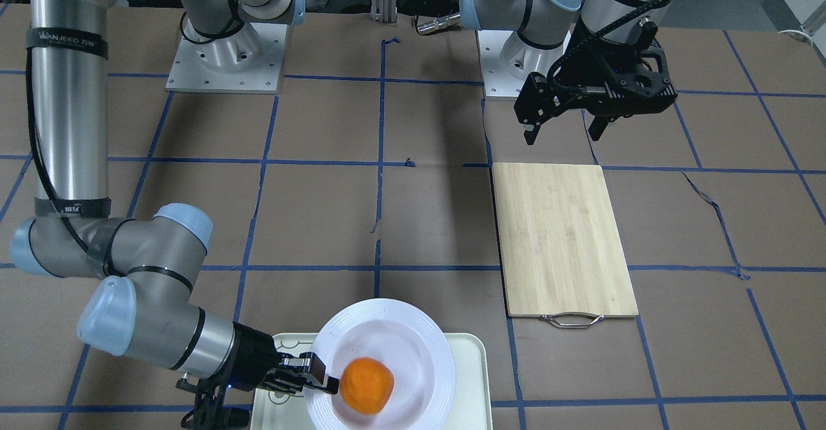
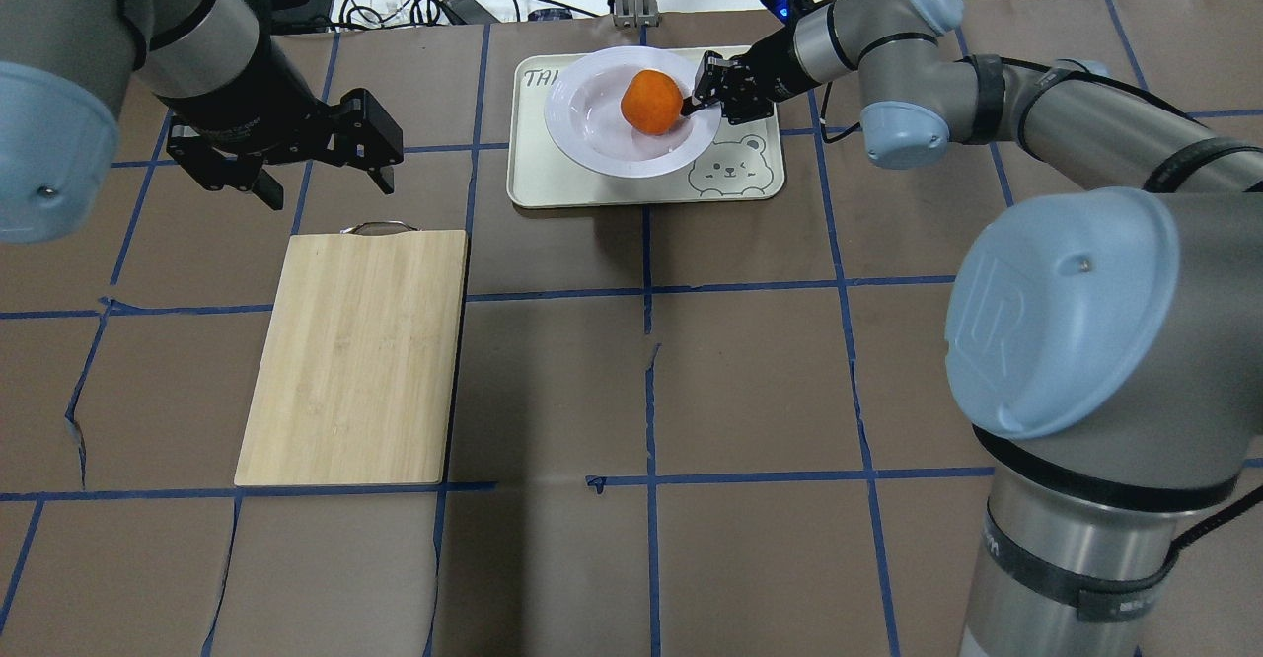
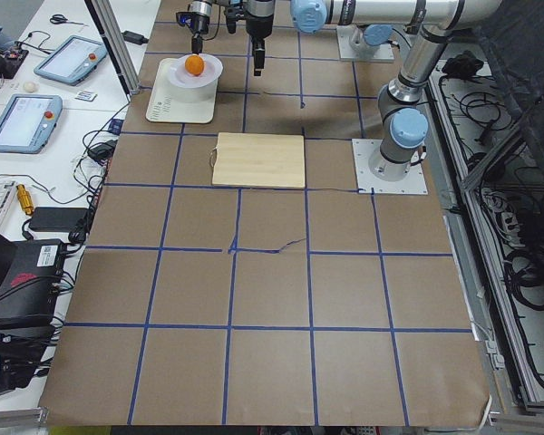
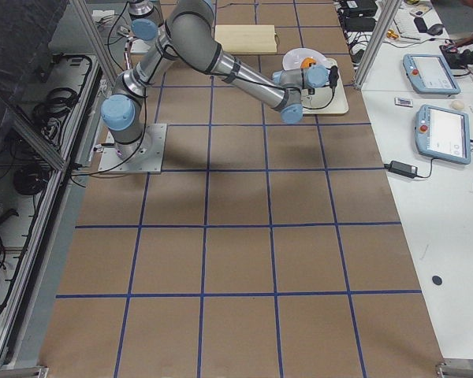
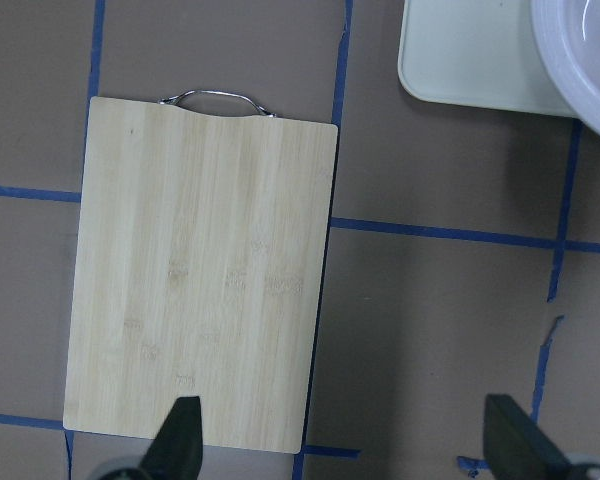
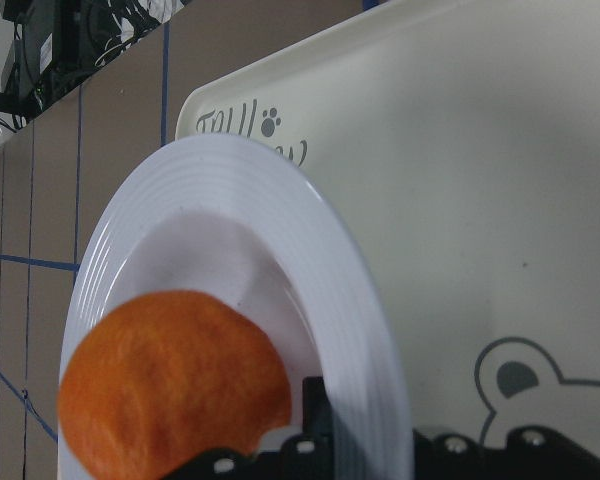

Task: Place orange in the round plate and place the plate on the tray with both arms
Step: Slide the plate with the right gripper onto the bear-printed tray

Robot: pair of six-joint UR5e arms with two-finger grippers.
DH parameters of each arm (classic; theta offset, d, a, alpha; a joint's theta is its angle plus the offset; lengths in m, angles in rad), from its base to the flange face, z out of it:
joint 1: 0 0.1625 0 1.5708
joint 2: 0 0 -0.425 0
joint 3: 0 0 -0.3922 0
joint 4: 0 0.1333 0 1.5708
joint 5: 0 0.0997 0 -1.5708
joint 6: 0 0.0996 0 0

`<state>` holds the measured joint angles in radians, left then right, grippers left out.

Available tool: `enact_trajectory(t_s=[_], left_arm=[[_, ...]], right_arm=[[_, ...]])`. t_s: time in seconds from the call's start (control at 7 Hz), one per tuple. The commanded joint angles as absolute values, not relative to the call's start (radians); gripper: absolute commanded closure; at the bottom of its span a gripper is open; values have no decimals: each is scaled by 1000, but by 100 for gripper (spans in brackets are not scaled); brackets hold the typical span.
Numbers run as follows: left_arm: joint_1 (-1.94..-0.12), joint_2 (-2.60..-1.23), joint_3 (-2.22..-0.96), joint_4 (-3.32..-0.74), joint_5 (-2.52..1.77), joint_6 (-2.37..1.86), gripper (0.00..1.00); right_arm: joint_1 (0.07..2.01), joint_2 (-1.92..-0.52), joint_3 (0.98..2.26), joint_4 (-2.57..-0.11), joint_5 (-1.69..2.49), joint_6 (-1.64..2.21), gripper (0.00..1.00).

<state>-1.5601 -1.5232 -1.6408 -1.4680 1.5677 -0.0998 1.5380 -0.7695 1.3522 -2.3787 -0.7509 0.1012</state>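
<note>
Two fingers of the right gripper look pinched on the rim of the round plate. One lies over the rim toward the well and the other is hidden beneath. The upper finger ends just beside the orange, and I cannot tell whether it touches it. The orange sits in the plate's sunken centre, so the first half of the task looks done.

The plate hangs over the tray, leaving the bear drawing uncovered. Its rim appears to ride well above the tray floor, so its foot is not down. The step in hand, as I judge it, is setting the plate onto the tray. The next move calls for lowering it gently until it sits flat, kept level so the orange does not roll, then letting go and drawing back sideways.

Well apart from the tray, the left gripper hovers with jaws spread wide and empty, near the bamboo cutting board.
</note>
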Motion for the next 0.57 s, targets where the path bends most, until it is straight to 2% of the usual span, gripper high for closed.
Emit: enact_trajectory(t_s=[0.0, 0.43], left_arm=[[-1560, -1523, -1643, -1468, 1568, -101, 0], [-1560, -1523, -1641, -1468, 1568, -100, 0]], right_arm=[[1539, -658, 1235, -2373, -765, 106, 100], [1539, -646, 1221, -2373, -767, 106, 100]])
